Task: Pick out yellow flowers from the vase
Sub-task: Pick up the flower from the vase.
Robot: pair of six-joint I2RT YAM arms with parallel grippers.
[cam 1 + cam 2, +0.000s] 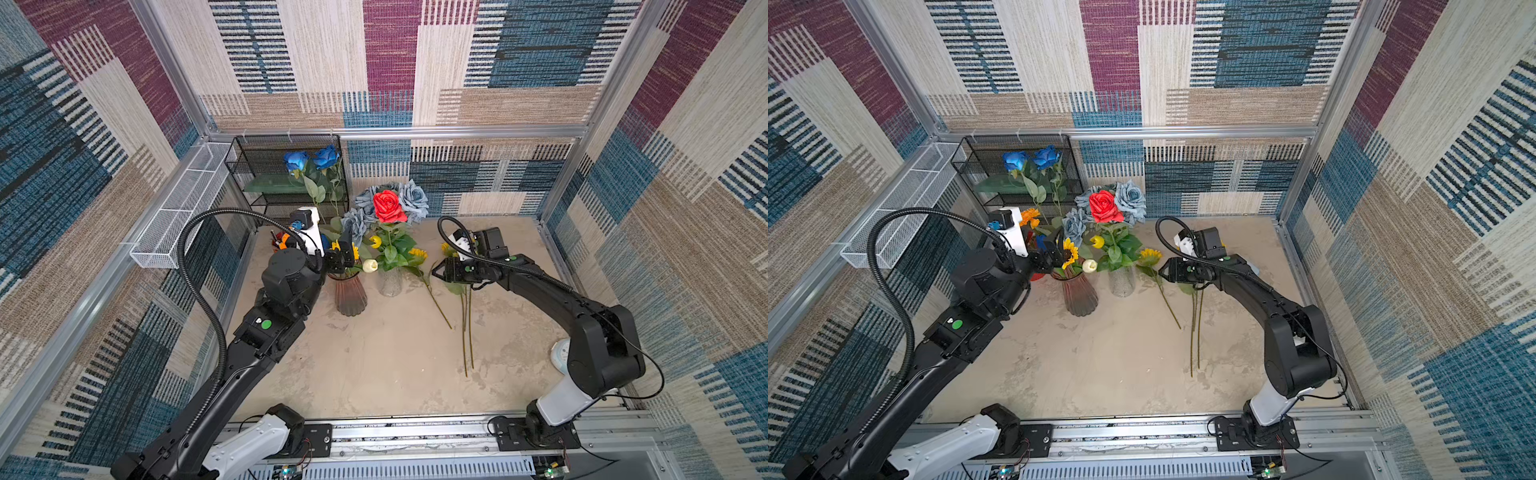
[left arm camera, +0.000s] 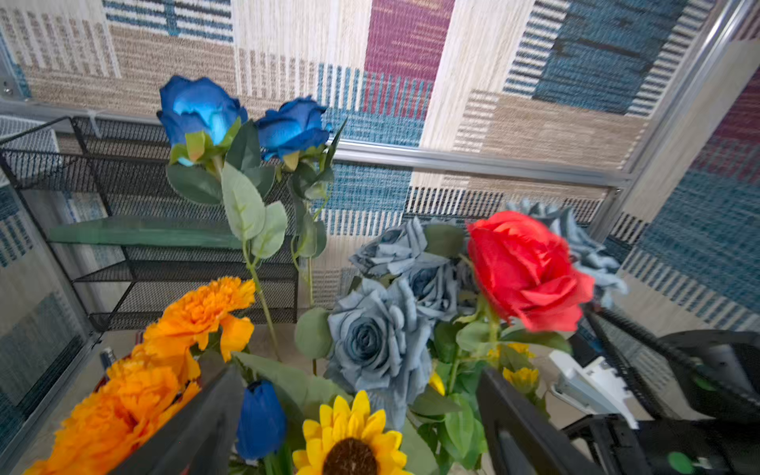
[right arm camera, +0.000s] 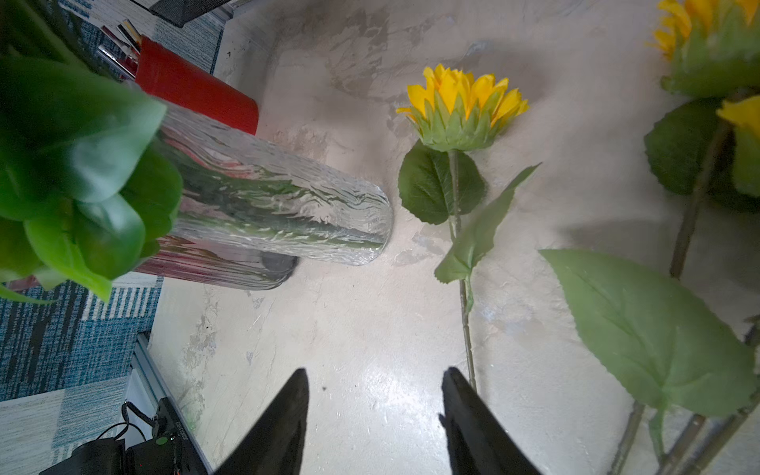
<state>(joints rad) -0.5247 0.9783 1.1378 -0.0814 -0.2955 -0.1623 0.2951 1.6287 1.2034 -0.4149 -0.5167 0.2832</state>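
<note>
A sunflower (image 2: 349,442) is framed between the wide-spread fingers (image 2: 197,427) of the left gripper (image 2: 360,372), touched by neither. A blue tulip (image 2: 261,419) is seen just beside it; orange flowers (image 2: 197,316), grey-blue roses (image 2: 374,337) and a red rose (image 2: 526,271) are gathered behind, with two blue roses (image 2: 201,111)

Bright even light, edges bowed, glare on the table (image 3: 370,382), red rose (image 2: 530,267) blurred.

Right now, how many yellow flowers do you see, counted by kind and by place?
Sunflowers lying on the table: 3
Sunflower in the brown vase: 1
Yellow tulip, upright among the bouquets: 1
Total: 5
</note>
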